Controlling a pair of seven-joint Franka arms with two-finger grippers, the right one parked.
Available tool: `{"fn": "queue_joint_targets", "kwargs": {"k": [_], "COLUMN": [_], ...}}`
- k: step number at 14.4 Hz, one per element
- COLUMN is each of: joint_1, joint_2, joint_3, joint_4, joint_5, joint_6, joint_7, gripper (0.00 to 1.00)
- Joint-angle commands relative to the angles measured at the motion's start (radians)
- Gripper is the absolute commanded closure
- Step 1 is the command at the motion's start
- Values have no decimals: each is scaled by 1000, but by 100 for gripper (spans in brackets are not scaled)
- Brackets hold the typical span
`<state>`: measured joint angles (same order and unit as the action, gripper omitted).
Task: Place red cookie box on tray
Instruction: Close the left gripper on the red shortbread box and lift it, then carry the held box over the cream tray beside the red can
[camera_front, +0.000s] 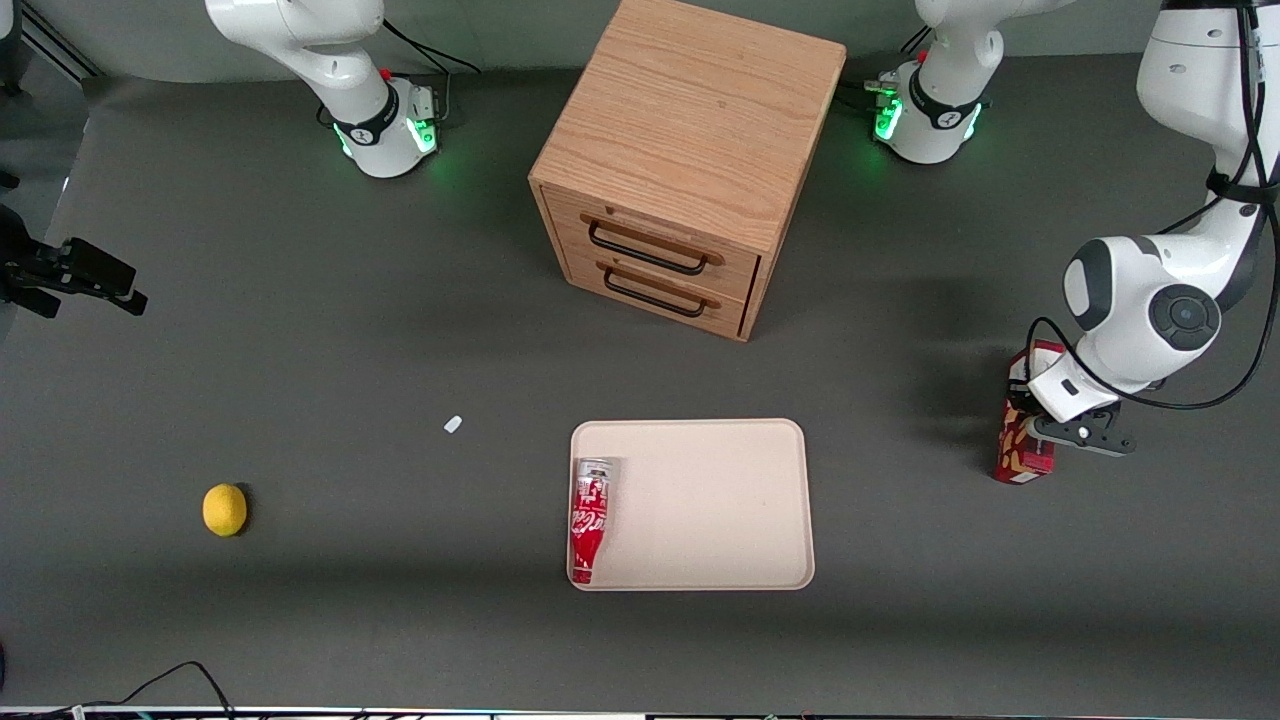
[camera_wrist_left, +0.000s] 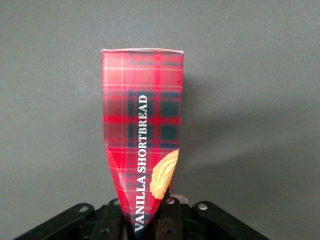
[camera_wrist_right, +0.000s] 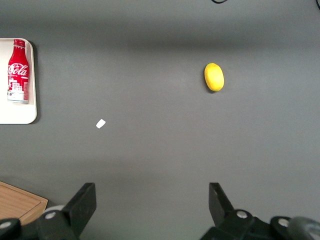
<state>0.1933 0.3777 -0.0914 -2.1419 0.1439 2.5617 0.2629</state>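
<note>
The left wrist view alone shows the red cookie box (camera_wrist_left: 142, 135) in tartan, lettered "VANILLA SHORTBREAD", clamped in the hand (camera_wrist_left: 150, 220). From the front, the arm hides most of the box, which is at the bench's (camera_front: 300, 330) working-arm end, well apart from the tray (camera_front: 720, 500) carrying a Coca-Cola bottle (camera_front: 590, 520).

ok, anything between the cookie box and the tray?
Nothing visible. The gripper is at the red cookie box, toward the working arm's end of the table; bare table lies between it and the tray. The Coca-Cola bottle lies along the tray's edge toward the parked arm.
</note>
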Motion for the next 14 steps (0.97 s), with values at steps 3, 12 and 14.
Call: {"fn": "queue_joint_targets", "kwargs": {"k": [3, 12, 14], "joint_1": [-9, -64, -70], "joint_2": [-109, -114, -89], "joint_3": [-2, -99, -152], "joint_4": [158, 643, 718], "joint_5": [-12, -112, -116], "joint_6": [-326, -871, -932], "joint_7": [-1, -144, -256], "gripper": [100, 100, 100]}}
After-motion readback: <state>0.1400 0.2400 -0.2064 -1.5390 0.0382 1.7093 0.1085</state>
